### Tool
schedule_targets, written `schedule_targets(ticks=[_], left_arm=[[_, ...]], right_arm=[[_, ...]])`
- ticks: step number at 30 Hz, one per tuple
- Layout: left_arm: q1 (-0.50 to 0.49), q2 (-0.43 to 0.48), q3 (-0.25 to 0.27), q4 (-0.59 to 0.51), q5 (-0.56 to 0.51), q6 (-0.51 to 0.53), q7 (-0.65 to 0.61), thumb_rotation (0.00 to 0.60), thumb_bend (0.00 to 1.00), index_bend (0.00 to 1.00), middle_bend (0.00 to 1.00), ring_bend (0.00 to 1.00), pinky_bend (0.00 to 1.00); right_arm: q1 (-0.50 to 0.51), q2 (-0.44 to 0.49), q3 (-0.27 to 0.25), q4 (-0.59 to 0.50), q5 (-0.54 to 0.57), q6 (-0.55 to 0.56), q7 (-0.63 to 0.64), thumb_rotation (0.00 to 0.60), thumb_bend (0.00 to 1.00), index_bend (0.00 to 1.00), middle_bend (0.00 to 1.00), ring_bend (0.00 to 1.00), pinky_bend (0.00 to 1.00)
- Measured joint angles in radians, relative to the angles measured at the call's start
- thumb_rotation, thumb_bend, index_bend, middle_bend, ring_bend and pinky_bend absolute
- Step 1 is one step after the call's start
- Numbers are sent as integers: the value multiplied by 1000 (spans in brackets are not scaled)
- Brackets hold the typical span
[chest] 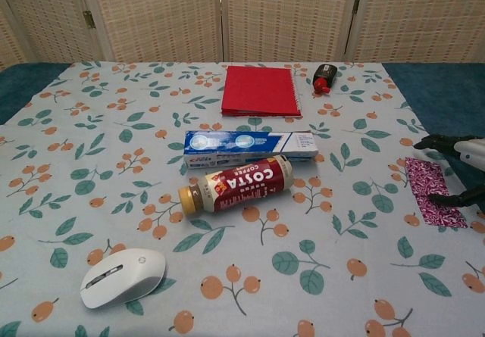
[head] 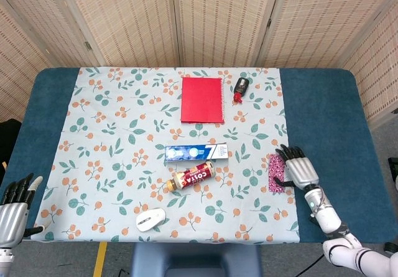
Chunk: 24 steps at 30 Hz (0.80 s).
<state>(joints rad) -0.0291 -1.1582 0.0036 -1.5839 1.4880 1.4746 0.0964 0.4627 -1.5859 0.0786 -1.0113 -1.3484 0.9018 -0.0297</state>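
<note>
Fingers [head: 287, 154] of the right hand [head: 300, 171] spread over the purple patterned pouch [chest: 430, 191], thumb crossing it; the left hand [head: 13, 205] hangs open off the table's near-left corner.

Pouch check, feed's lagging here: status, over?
Right robot hand gripping pouch between thumb and fingers. Left robot hand open, idle at table edge. Nothing blocking.

The bottle [chest: 239, 183] lying on its side bears "COSTA COFFEE" on its red label. Print on the toothpaste box [chest: 250, 145] is illegible.
</note>
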Motion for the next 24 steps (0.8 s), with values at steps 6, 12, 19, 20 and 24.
schedule_targets(ticks=[6, 12, 19, 20, 24], left_arm=[[-1, -1, 0, 0, -2, -2, 1, 600, 183, 54, 0, 33, 0], [-2, -1, -1, -1, -5, -5, 5, 600, 183, 53, 0, 33, 0], [-4, -3, -2, -3, -9, -9, 11, 600, 183, 51, 0, 33, 0], [-4, -3, -2, -3, -10, -10, 11, 600, 183, 50, 0, 34, 0], [-6, -4, -2, -3, -13, -14, 14, 600, 183, 49, 0, 33, 0]], right_arm=[[22, -13, 15, 38, 20, -26, -6, 350, 347, 7, 1, 0, 0], [41, -23, 33, 75, 44, -49, -8, 350, 346, 6, 2, 0, 0], [65, -37, 48, 126, 65, -80, -6, 350, 347, 4, 2, 0, 0], [67, -39, 49, 131, 67, -83, -4, 350, 347, 4, 2, 0, 0], [74, -46, 53, 150, 71, -88, 3, 350, 347, 4, 2, 0, 0]])
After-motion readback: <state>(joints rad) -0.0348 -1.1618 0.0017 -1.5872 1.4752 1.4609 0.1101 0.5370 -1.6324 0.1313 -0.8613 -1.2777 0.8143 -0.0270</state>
